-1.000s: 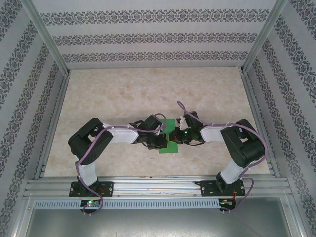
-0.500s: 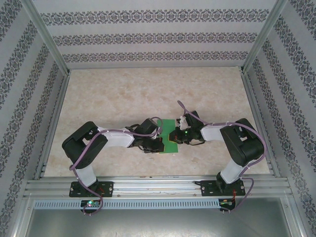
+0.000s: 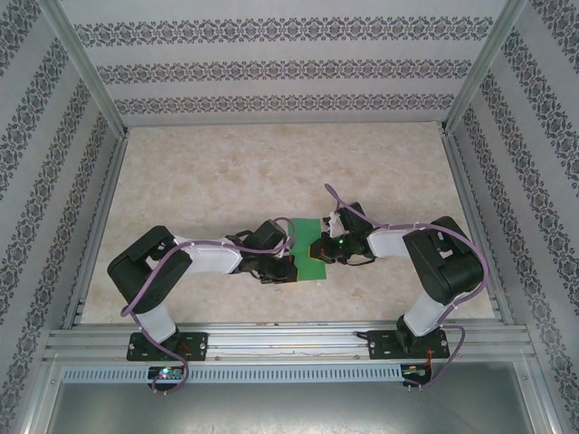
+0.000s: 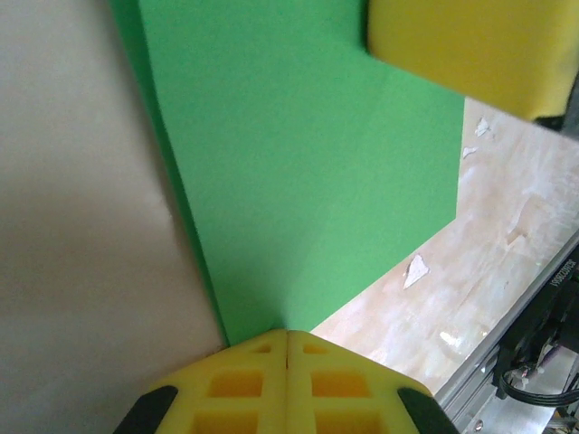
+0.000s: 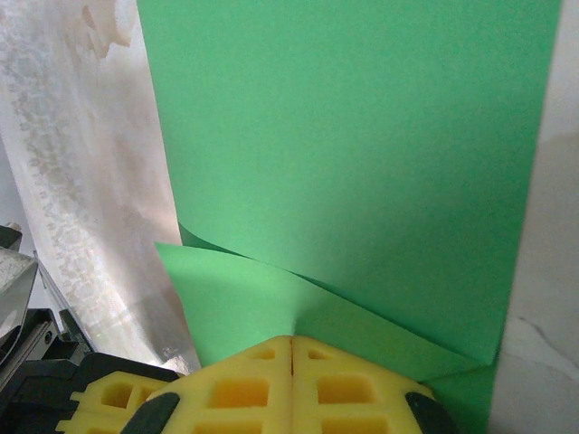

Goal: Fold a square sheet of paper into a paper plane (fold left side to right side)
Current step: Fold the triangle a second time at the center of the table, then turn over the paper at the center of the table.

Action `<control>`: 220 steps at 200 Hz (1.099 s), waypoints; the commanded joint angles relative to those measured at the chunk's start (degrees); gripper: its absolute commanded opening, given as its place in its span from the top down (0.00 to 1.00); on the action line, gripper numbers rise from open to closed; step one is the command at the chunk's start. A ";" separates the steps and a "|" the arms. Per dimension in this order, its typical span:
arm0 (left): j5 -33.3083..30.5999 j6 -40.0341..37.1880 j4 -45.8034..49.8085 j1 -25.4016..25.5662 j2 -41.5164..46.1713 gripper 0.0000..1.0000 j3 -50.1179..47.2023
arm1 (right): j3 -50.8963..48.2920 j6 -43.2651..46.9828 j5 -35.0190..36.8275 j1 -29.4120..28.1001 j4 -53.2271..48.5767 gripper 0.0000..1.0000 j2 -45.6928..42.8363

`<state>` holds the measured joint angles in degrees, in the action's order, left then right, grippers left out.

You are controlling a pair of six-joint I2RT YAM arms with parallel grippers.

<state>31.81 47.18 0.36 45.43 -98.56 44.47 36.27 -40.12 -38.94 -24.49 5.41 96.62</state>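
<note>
Green sheet (image 3: 310, 264) on table (image 3: 226, 172), near middle, between both arms. Left gripper (image 4: 288, 336) jaws together at sheet's left edge. Right gripper (image 5: 291, 342) jaws together beside a raised flap.

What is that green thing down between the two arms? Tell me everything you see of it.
The sheet of paper is thin, matte and bright green, lying on the marbled table. It looks folded over: one layer bulges up beside the shut right gripper, while the shut left gripper meets its other edge.
</note>
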 commanded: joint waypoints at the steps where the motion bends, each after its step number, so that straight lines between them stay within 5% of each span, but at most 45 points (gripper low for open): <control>1: -1.13 0.59 6.37 1.24 1.40 1.00 -2.76 | -1.23 2.25 5.41 0.59 -6.91 1.00 1.99; 38: -2.96 0.93 3.96 0.33 7.15 0.99 -3.87 | 2.08 0.75 1.47 0.32 -6.97 0.99 -3.25; 55: -4.52 0.77 3.64 -0.87 10.65 0.95 -4.70 | 3.65 0.27 1.01 0.45 -7.57 0.92 -6.52; 107: -6.73 -0.32 1.40 -5.52 17.78 0.65 -6.68 | 0.36 0.14 6.76 4.20 -8.13 0.59 -19.24; 173: -1.79 -3.27 -3.66 -7.45 7.03 0.58 1.08 | -10.38 -1.92 5.11 14.80 -6.03 0.15 -34.95; 220: -2.16 -4.70 -3.92 -7.81 -0.61 0.57 6.03 | -15.35 -3.21 2.40 18.34 -6.01 0.02 -40.50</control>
<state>29.10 44.86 -1.74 38.50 -96.71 47.99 23.00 -42.52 -34.22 -6.83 -0.69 58.24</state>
